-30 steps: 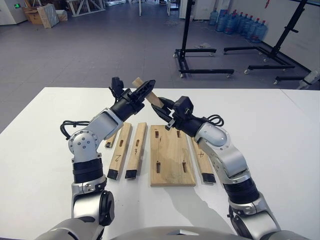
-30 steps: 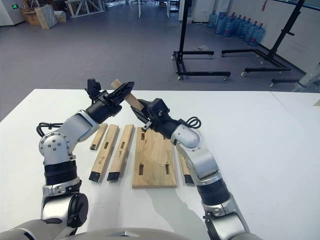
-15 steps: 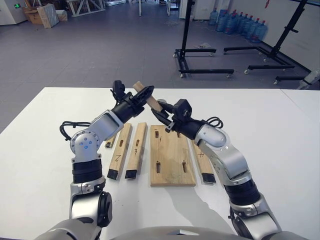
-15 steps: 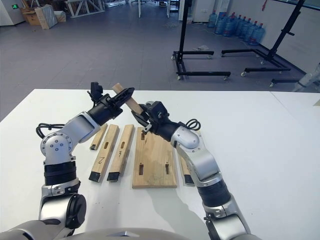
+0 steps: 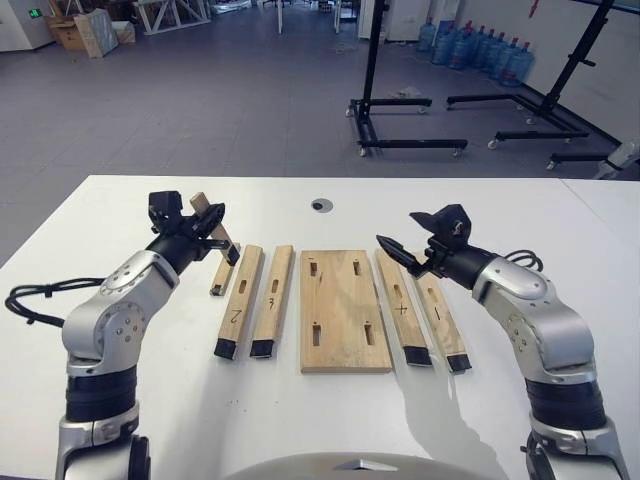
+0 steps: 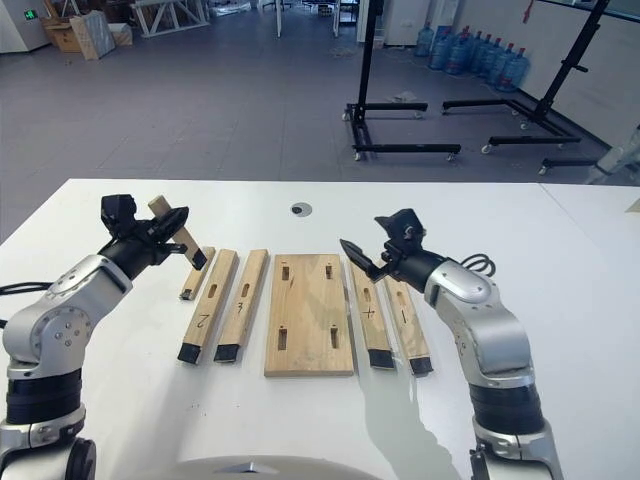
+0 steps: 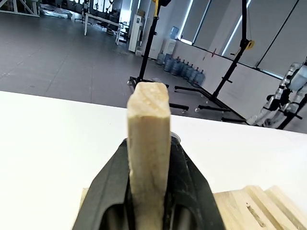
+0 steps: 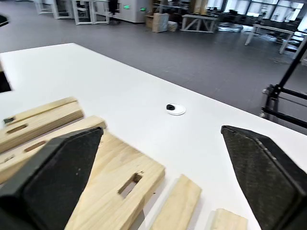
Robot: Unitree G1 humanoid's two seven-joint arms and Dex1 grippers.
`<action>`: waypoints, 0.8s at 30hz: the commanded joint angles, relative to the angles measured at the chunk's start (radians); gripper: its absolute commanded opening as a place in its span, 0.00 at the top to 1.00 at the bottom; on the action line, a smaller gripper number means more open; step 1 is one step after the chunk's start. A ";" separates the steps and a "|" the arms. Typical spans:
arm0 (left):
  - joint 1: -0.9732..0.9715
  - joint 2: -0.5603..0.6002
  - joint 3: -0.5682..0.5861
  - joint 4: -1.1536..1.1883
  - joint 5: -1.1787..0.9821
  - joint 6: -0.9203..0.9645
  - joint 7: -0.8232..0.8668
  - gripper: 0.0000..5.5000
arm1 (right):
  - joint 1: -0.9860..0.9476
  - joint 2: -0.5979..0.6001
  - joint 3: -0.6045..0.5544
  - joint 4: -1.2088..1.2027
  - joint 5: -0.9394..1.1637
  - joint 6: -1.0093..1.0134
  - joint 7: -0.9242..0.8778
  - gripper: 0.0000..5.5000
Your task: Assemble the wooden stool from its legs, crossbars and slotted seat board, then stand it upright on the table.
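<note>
- Now the left gripper [image 5: 208, 232] sits at 10 o'clock from the slotted seat board [image 5: 340, 310]. It has swung out from above the board, where both grippers met half a second ago.
- Its fingers are clamped on a short crossbar [image 7: 148, 143], held tilted. Whether the lower end touches the table [image 5: 560, 230] cannot be told.
- A second crossbar [image 5: 220, 275] lies flat just beneath, next to two legs [image 5: 240, 300] at the board's 9 o'clock.
- The board has stayed flat mid-table, with two more legs [image 5: 400, 305] at its 3 o'clock.
- The right gripper [image 5: 395, 228] has let go and drawn back to the board's 1 o'clock, fingers spread wide and empty.
- The hand-over looks finished and the left arm alone carries the crossbar. Nothing is joined yet, so assembly has barely begun.
</note>
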 commanded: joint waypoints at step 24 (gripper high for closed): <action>0.147 -0.224 -0.029 0.051 0.173 -0.222 0.018 0.93 | -0.009 0.111 0.071 0.051 -0.005 0.001 -0.081 0.18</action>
